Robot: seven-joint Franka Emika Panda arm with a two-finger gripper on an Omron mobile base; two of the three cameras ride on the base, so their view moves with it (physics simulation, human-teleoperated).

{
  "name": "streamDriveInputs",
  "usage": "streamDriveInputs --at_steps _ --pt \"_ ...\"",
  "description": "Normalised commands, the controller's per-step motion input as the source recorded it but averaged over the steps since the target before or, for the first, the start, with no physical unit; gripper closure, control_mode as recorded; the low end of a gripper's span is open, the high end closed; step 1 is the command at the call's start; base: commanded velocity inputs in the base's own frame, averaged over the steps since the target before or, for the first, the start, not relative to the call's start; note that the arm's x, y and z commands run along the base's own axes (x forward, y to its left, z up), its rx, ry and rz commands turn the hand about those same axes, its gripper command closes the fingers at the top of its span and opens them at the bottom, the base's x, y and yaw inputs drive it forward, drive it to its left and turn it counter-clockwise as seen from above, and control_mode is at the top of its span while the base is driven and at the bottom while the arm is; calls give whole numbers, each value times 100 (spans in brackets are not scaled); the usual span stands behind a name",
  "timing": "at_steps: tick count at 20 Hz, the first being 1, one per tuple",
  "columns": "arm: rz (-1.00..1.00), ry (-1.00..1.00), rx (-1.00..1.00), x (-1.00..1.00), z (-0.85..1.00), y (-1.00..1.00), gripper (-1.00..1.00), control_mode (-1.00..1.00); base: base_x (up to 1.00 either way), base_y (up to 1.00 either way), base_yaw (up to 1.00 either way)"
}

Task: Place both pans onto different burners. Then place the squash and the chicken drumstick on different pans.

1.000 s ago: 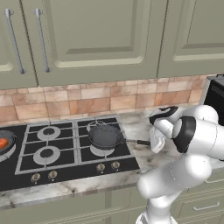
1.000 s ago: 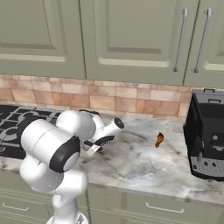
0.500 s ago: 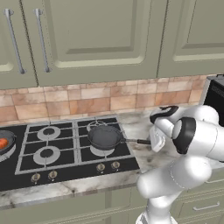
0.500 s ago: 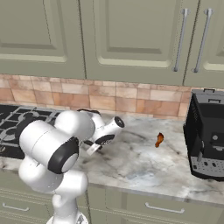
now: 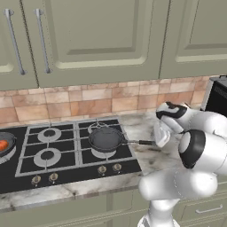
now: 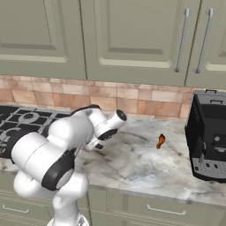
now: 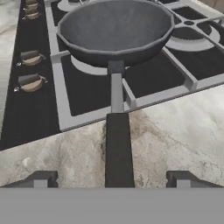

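A black pan (image 5: 105,138) sits on the front right burner (image 5: 104,154) of the cooktop, its long handle (image 5: 142,142) pointing right over the counter. My gripper (image 5: 158,139) is at the handle's end. In the hand view the gripper (image 7: 111,179) is open, its fingertips (image 7: 41,178) apart on either side of the handle (image 7: 117,144), and the pan (image 7: 116,30) lies ahead. A second pan (image 5: 10,141) at the far left edge holds the orange-red squash (image 5: 2,145). The chicken drumstick (image 6: 160,141) lies on the marble counter to my right.
A black appliance (image 6: 209,132) stands on the counter at the far right. Two left burners (image 5: 48,133) under grey grates are bare. Knobs (image 5: 102,169) line the cooktop's front edge. Cabinets hang above the tiled backsplash.
The gripper has opened and let go of the pan handle. The pan stays on the front right burner and the arm has drawn back to the right along the handle.
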Motion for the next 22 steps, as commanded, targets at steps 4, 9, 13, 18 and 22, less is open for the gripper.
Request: streamDriveInputs --at_steps 4,9,13,18,22 --pt "-11 1 -2 -6 52 0 -100 -100 0 0 0" --pt "-27 8 -2 -16 18 -17 -100 -100 0 0 0" --pt "-32 1 0 -22 0 -40 -100 -100 0 0 0" --pt "-30 0 -6 -1 0 -53 -100 -100 0 0 0" --pt "-26 0 -11 0 0 -54 -100 -100 0 0 0"
